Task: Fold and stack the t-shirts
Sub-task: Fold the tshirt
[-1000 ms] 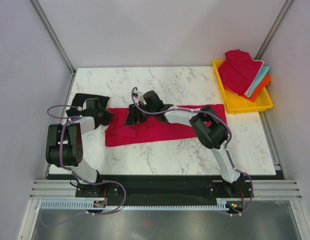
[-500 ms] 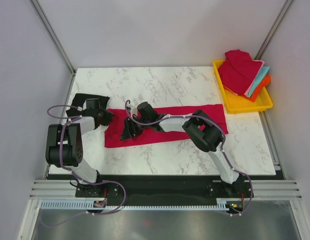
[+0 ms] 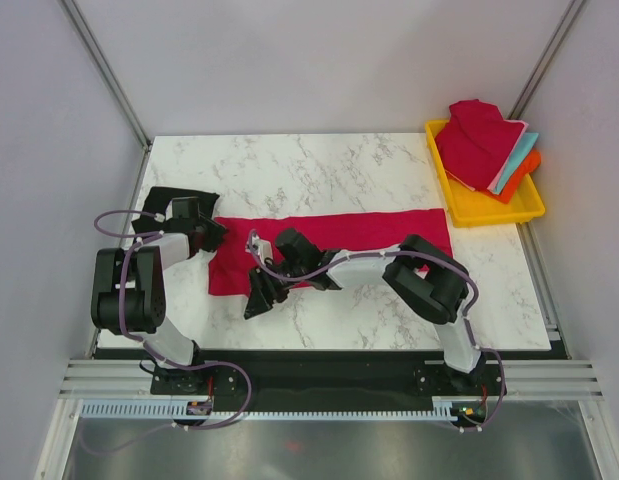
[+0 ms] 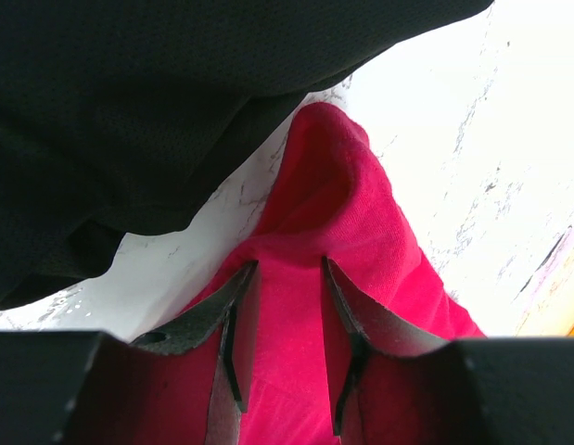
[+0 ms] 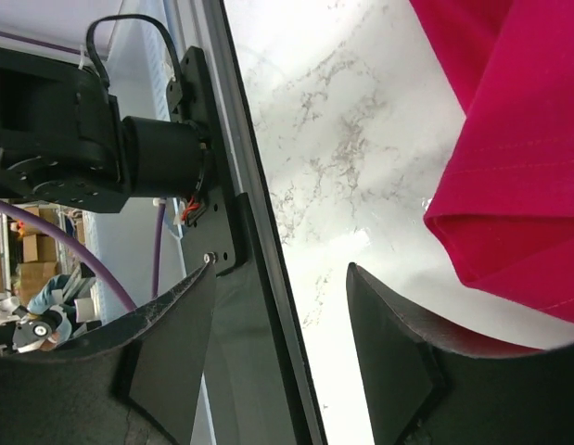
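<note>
A crimson red t-shirt lies in a long flat strip across the middle of the table. My left gripper is at its left end, jaws closed on a raised fold of the red cloth, which fills the gap between the fingers. A black t-shirt lies just behind it, dark across the top of the left wrist view. My right gripper is open and empty just off the shirt's near edge, low over bare marble. The red hem is to its right.
A yellow tray at the far right corner holds a pile of shirts: red on top, teal and orange beneath. The table's near edge and a black rail lie close under the right gripper. Grey walls enclose the table.
The right gripper has swept from over the middle of the shirt toward the near edge and now sits off the cloth. The left gripper has not moved.
</note>
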